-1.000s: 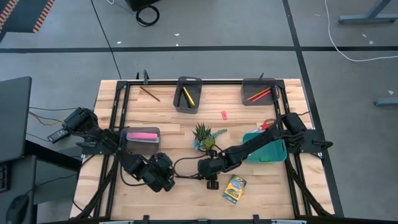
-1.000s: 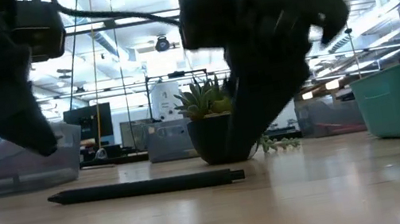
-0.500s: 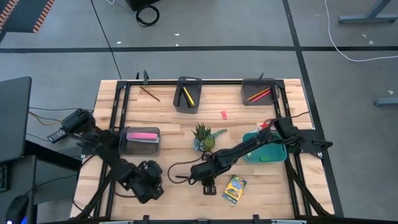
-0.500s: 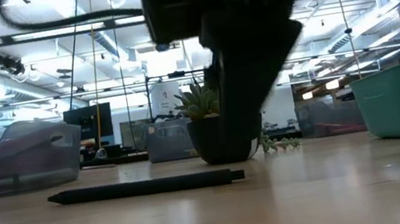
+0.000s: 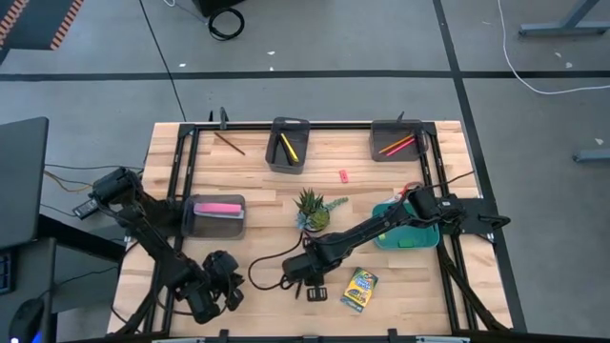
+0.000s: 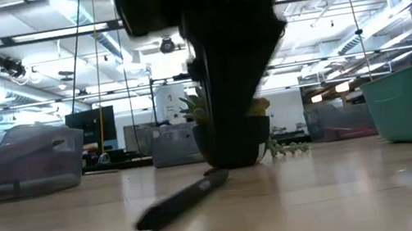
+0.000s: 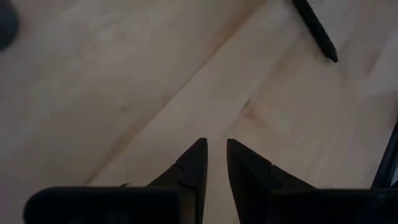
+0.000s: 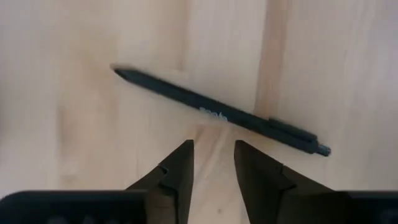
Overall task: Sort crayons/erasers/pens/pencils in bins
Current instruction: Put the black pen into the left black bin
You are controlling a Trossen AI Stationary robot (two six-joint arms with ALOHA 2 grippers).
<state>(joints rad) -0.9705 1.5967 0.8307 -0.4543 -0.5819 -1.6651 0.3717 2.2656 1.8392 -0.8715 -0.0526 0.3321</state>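
Note:
A black pen [image 8: 217,115] lies on the wooden table near its front edge. In the low view the pen [image 6: 182,200] slants, with one end nearer the camera. My right gripper [image 8: 212,146] points down just beside the pen's middle, open, nothing between its fingers; the high view shows it [image 5: 297,274] left of the crayon box [image 5: 359,289]. My left gripper [image 5: 214,293] hovers at the near left, its fingers [image 7: 216,143] a narrow gap apart and empty, with the pen [image 7: 315,28] far ahead of it. My right gripper comes at the black pen from above, pointing down. Its fingertips [image 8: 185,149] show just short of the pen's middle [image 8: 214,115]. In the low view its dark finger meets the pen's far end [image 6: 222,176]. I cannot tell whether they touch.
A grey bin with a long pink bar [image 5: 217,211] stands at the left and a teal bin [image 5: 405,231] at the right. A dark bin [image 5: 288,145] and a grey bin [image 5: 396,143] hold sticks at the far edge. A potted plant [image 5: 310,210] and a red eraser [image 5: 343,175] sit mid-table.
My left gripper has swung away toward the table's near left corner. My right gripper has moved left and toward the near edge, tipping steeper over the pen. The pen has turned about on the table: it lay crosswise in the low view and now slants toward the camera.

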